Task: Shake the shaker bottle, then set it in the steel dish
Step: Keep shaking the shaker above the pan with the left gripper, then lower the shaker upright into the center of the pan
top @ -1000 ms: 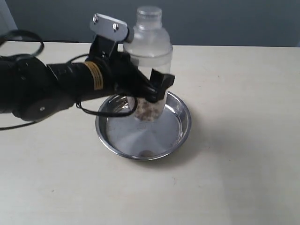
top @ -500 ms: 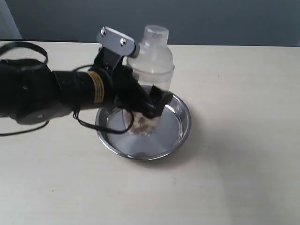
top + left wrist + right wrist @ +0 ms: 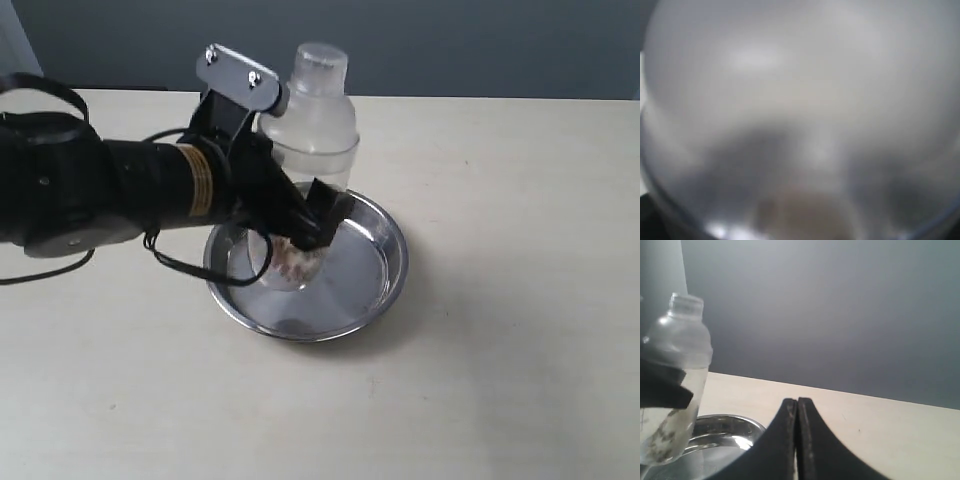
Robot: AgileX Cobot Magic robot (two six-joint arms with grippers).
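Observation:
The frosted shaker bottle (image 3: 312,130) is held tilted in the air over the steel dish (image 3: 385,265), brown and whitish grains at its base. My left gripper (image 3: 305,222) is shut on the bottle's lower body, its arm coming in from the left. The bottle's bottom does not touch the pan floor. The left wrist view is filled by the blurred bottle (image 3: 800,100). In the right wrist view the bottle (image 3: 677,365) and dish (image 3: 735,432) lie to one side, and my right gripper (image 3: 797,402) is shut on nothing, well apart from them.
A beige table (image 3: 500,380) carries the dish. A dark grey wall (image 3: 480,40) runs behind the table's far edge. Black cables (image 3: 50,100) loop off the left arm.
The bottle has come down slightly, still above the dish, and shifted slightly left with my left gripper still holding it.

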